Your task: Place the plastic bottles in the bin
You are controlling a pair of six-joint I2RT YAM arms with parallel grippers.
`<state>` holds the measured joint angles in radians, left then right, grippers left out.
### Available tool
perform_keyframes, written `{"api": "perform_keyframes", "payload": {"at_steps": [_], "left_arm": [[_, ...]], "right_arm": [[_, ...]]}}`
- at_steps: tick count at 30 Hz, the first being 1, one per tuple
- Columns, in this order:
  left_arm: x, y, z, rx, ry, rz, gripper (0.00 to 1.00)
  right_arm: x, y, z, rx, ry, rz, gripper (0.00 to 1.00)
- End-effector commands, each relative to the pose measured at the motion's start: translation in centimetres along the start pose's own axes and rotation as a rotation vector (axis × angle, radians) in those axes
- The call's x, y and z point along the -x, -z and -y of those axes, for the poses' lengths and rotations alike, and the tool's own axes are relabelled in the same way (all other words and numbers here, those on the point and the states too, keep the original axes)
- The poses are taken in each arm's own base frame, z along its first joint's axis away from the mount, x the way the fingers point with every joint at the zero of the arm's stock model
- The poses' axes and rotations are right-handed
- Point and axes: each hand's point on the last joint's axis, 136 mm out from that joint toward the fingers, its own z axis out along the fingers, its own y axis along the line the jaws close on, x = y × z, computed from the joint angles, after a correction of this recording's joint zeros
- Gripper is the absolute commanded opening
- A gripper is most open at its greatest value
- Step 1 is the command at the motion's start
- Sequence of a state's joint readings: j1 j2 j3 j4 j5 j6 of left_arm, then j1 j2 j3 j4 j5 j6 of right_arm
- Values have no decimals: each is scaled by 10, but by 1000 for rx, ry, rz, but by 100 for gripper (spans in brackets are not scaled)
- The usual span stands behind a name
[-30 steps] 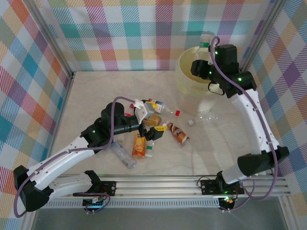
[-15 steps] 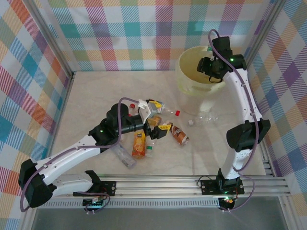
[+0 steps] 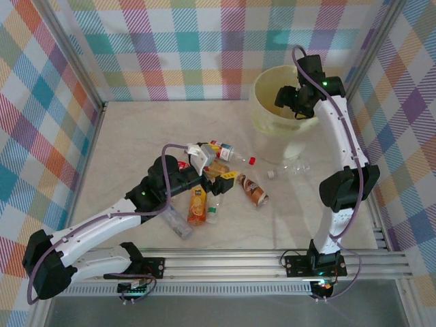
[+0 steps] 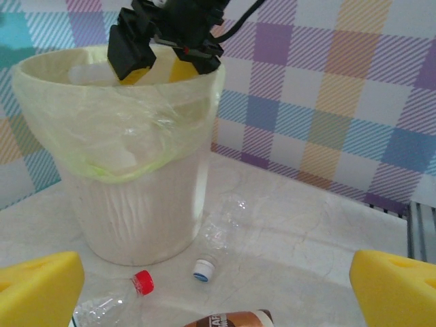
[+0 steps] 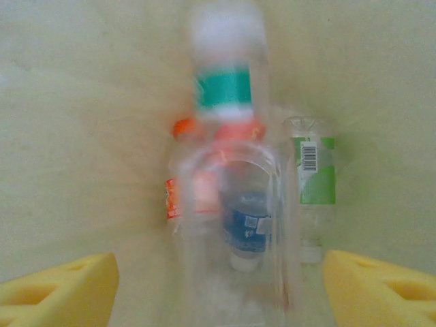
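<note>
Right end effector (image 3: 291, 101), released, hangs over the bin (image 3: 267, 121) rim; left end effector (image 3: 216, 169) gapes beside clustered bottles (image 3: 197, 206).

Pale marbled tabletop (image 3: 122, 136) lay across centre frame. Plaid walls (image 3: 177, 48) enclosed it at top and both sides. An aluminium rail (image 3: 231, 262) ran along the bottom; a metal post (image 3: 74, 54) slanted upper left.

No legible wording anywhere. Barcode on green-label bottle (image 5: 312, 180), 3 o'clock in right wrist view, digits unreadable. Brown-label bottle (image 4: 228, 319), 6 o'clock in left wrist view: lettering blurred.
</note>
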<state>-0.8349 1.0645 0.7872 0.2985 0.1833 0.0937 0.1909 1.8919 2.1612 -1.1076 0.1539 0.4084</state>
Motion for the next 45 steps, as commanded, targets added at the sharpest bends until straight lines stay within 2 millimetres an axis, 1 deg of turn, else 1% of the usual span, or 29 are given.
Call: {"api": "perform_keyframes", "payload": {"at_steps": [1,5,8,11,13,15,17,19,22,24,25,27,30,33,36,38,41,43,45], "left_arm": [[11,2,-4,32,11,57,100],[10,2,-5,40,9,56,100],[9,2,-6,43,9,54,100],[9,2,-7,49,6,54,100],[9,3,-5,41,-7,47,100],[9,3,-2,24,-20,39,100],[8,2,0,11,-28,28,100],[6,1,1,3,-27,23,100],[5,-1,4,-13,-32,13,100],[4,-1,6,-28,-40,6,100],[3,-1,8,-42,-48,-2,100],[0,-2,14,-78,-78,-36,100],[-6,-4,18,-104,-105,-73,100],[-13,-6,25,-155,-140,-111,100],[-21,-3,41,-260,-187,-175,100],[-21,-2,45,-282,-186,-191,100],[-15,0,49,-300,-178,-200,100],[-15,5,53,-325,-179,-238,100],[-20,13,55,-337,-168,-277,100]], "right_arm": [[10,36,-4,33,5,58,82],[14,61,-3,45,29,104,83],[12,82,-4,64,65,133,83],[5,107,-8,97,113,169,83],[-4,121,-13,131,152,184,83],[-18,134,-18,159,197,189,83],[-35,143,-22,187,231,181,83],[-55,148,-26,223,263,155,83],[-91,151,-34,306,308,103,84],[-120,149,-41,388,344,61,84],[-131,147,-41,406,352,40,84],[-155,137,-36,407,362,-12,85],[-182,123,-26,393,350,-72,85],[-204,109,-21,394,335,-119,85],[-223,95,-21,405,328,-163,85],[-236,85,-22,415,320,-189,85],[-253,67,-21,394,332,-217,85],[-262,56,-16,353,346,-234,86],[-269,47,-11,326,357,-248,86]]}}
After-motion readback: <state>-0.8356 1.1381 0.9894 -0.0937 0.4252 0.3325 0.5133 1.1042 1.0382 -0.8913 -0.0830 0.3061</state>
